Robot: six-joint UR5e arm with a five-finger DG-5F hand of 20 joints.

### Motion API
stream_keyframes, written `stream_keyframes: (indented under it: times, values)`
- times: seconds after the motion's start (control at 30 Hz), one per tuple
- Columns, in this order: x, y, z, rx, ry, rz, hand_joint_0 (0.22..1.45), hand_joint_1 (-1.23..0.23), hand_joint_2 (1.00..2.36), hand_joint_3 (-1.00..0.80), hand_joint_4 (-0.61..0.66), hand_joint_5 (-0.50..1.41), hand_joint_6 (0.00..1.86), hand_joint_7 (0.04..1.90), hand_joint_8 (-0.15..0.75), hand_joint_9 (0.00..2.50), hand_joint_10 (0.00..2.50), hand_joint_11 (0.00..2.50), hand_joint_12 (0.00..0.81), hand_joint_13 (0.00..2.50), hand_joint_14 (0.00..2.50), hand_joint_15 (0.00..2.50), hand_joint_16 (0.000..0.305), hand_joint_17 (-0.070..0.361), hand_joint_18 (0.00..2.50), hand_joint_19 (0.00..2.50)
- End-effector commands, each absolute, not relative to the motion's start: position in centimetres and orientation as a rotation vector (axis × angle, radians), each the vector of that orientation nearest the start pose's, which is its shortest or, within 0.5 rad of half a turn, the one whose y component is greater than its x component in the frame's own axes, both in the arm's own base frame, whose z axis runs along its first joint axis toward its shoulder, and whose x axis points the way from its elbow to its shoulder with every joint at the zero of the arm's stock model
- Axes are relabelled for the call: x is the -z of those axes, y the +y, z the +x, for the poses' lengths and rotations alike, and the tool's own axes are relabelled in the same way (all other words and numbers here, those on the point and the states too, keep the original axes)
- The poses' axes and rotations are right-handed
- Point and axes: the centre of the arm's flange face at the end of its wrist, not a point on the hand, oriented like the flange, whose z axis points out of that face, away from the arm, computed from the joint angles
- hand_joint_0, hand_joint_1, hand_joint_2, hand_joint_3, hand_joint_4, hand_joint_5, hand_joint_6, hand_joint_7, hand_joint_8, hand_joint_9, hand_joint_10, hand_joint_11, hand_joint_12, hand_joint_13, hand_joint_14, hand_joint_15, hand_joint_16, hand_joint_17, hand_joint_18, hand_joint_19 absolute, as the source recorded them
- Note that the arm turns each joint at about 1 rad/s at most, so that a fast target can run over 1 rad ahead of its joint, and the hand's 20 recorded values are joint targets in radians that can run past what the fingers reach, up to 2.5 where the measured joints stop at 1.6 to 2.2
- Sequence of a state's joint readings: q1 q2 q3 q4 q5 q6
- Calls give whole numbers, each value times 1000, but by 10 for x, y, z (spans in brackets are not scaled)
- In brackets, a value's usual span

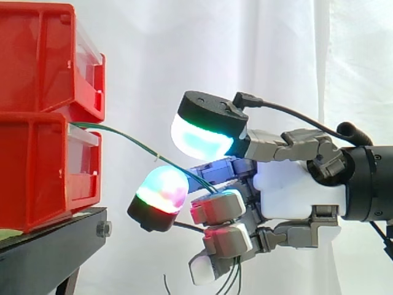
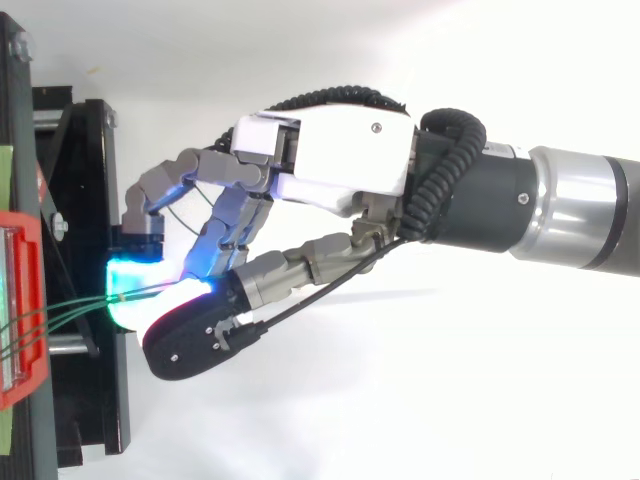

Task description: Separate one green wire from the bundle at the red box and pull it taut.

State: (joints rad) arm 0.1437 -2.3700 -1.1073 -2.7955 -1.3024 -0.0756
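Robot hand (image 1: 295, 187) just right of red box (image 1: 37, 172), fingers curled round green wire (image 1: 123, 135) sagging out of box front. Several strands likely gripped. Step: separating. Next: isolate one strand, draw away from box until straight.

From the side I lose the green wire (image 1: 132, 140) where it slips behind the hand's (image 1: 288, 187) curled fingers; loose strands (image 1: 235, 276) below run off the bottom edge. From above, the hand's glow swallows the bundle (image 2: 60, 312), perhaps three wires. The red bins (image 1: 37, 123) are cropped at left
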Motion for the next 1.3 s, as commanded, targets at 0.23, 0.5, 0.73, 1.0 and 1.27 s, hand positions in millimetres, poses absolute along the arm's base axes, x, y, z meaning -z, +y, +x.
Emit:
stream_keyframes:
  times: [0.23,0.5,0.73,1.0,1.27]
  values:
    - [-244,-54,790,-1086,1153,1221,601,-666,1018,-269,156,-197,830,982,300,1220,5,1467,370,1274,24,1119,55,123,872,458]
    - [-252,-61,788,-1054,1194,1251,618,-727,1019,-228,138,-202,848,983,298,1200,2,1543,374,1253,25,1103,54,123,873,451]
    - [-253,-61,789,-1054,1193,1247,600,-744,1003,-456,184,-194,873,959,306,1204,3,1529,378,1242,26,1066,54,122,879,460]
    - [-261,-64,791,-1052,1186,1244,587,-535,1013,-330,177,-187,863,1004,308,1224,4,1487,382,1233,24,1047,55,124,876,496]
    - [-268,-66,793,-1044,1183,1226,590,-699,1022,-159,138,-195,877,1028,306,1170,7,1502,386,1204,24,1015,56,125,878,483]
